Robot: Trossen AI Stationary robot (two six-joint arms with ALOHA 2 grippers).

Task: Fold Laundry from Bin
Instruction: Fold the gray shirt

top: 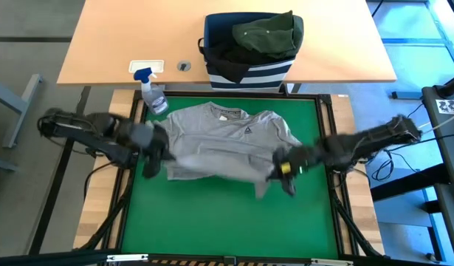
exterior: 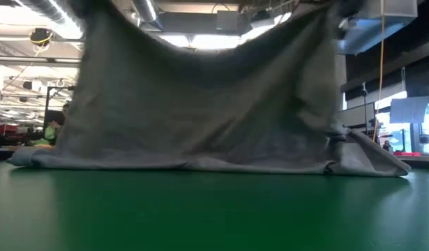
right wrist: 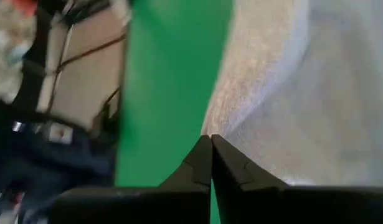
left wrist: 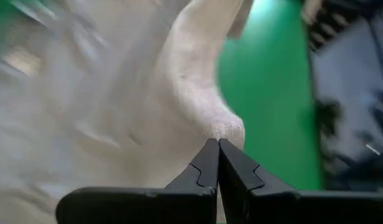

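A light grey T-shirt [top: 227,140] is spread across the green mat [top: 227,214] of the bench, its collar towards the far edge and a small dark logo on its chest. Its near hem is raised off the mat at both lower corners, so that in the low view the cloth [exterior: 200,97] hangs like a curtain, with its far part lying along the mat.

The left hand [top: 154,157] is at the shirt's lower left corner. In the left wrist view its fingers [left wrist: 207,165] are pressed tight together with a fold of the grey cloth [left wrist: 203,106] pinched at their tips. The right hand [top: 282,171] is at the lower right corner. In the right wrist view its fingers [right wrist: 203,163] are likewise closed tight on the shirt's edge [right wrist: 253,74], with green mat showing beside it.

The bin [top: 249,55], navy with white stripes around its lower part, stands on the light wooden table [top: 123,37] beyond the mat, just past the shirt's collar. A dark olive green garment [top: 269,33] lies heaped over its top on the right, and black cloth [top: 227,50] shows inside on the left.

A clear spray bottle with a blue nozzle [top: 151,90] stands at the mat's far left corner, near the shirt's left sleeve.
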